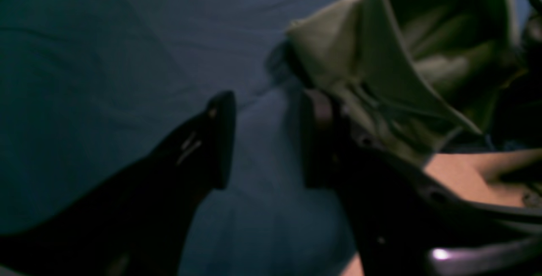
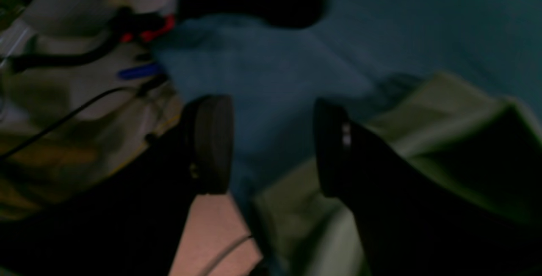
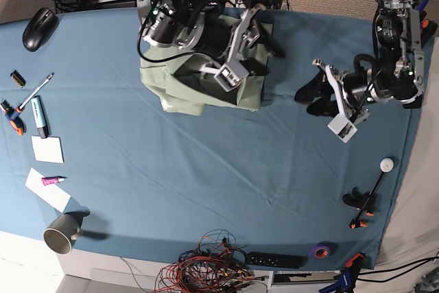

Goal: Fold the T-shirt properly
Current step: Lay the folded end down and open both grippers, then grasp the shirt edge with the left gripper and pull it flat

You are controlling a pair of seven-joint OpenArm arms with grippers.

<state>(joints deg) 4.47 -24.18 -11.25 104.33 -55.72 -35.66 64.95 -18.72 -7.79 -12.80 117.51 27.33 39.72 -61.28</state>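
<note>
On the teal cloth (image 3: 171,169), I am holding the right gripper (image 2: 273,144) over the T-shirt (image 3: 206,90), left gripper (image 1: 262,140) hovering apart, both fingers spread, empty.

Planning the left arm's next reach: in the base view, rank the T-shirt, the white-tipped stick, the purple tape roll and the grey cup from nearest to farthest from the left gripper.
From the left gripper:
1. T-shirt, across the cloth toward the other arm.
2. White-tipped stick, toward the near edge on the left arm's side.
3. Purple tape roll, at the near edge.
4. Grey cup, far opposite corner.
</note>
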